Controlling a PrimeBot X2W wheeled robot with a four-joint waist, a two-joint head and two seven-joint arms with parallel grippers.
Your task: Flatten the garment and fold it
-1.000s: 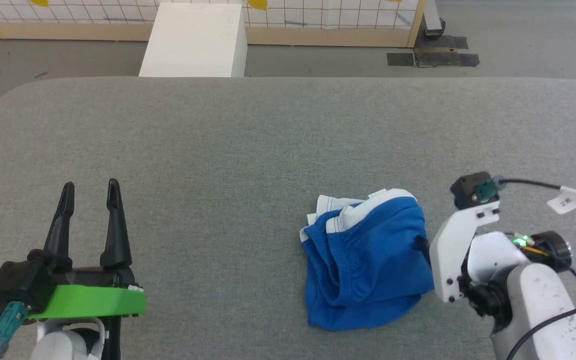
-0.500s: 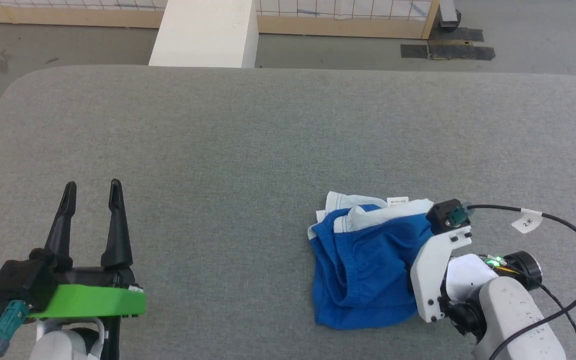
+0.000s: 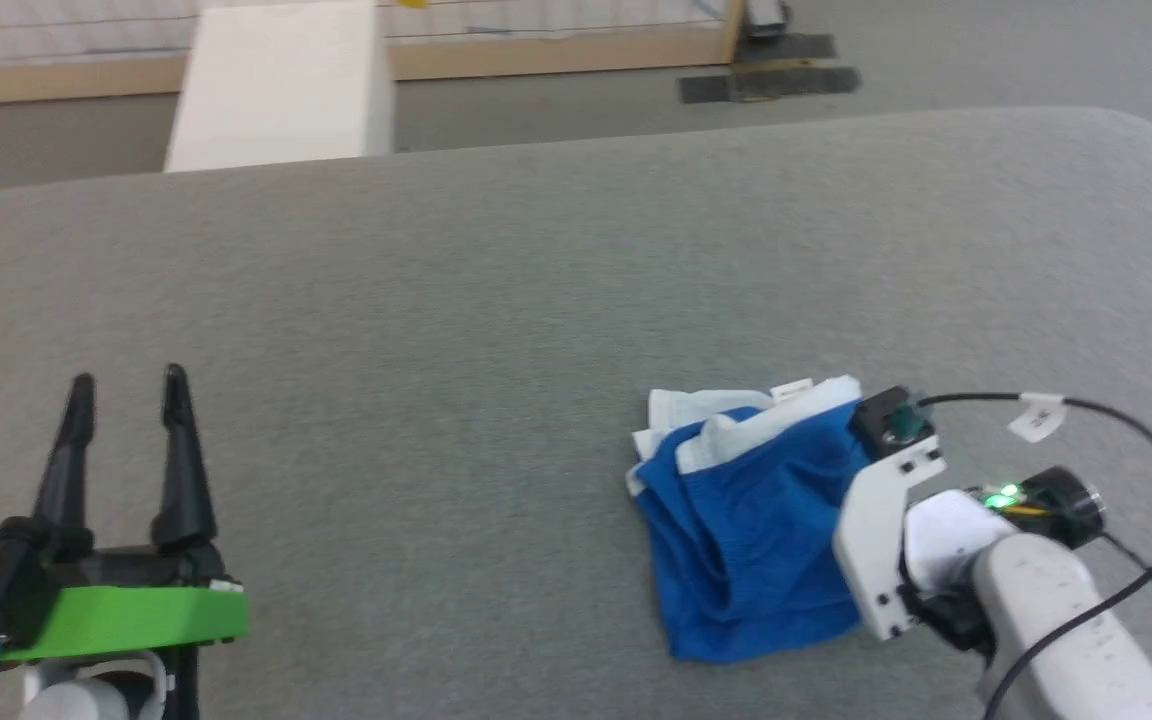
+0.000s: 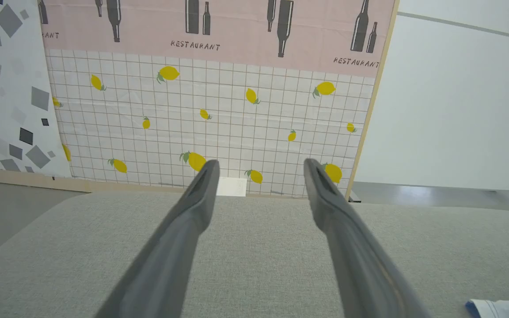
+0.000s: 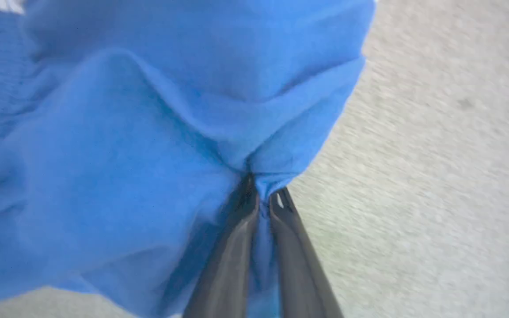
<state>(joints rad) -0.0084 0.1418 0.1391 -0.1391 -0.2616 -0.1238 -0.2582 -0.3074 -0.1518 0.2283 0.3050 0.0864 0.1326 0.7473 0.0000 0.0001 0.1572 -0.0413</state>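
The crumpled royal-blue, white-striped jersey shorts [image 3: 746, 520] on the grey fabric bench [image 3: 436, 350] are pinched in the closed right tool [image 5: 264, 190], the left tool [image 3: 126, 385] gaping empty, with the garment already folded into a compact bundle and held at its edge.

Head view first: no seeing the fingers of the right gripper [image 5: 264, 196], tucked behind its own white wrist mount [image 3: 876, 540], along with the right edge of the garment [image 3: 746, 530]. Up close, pinched jaws half swallowed by blue cloth, all smeared with blur. No reading the tag [image 3: 794, 389], too small. Base of the left gripper [image 3: 128, 378] clipped at the bottom edge. Lower right of the left wrist view, probably a garment corner, cut off.
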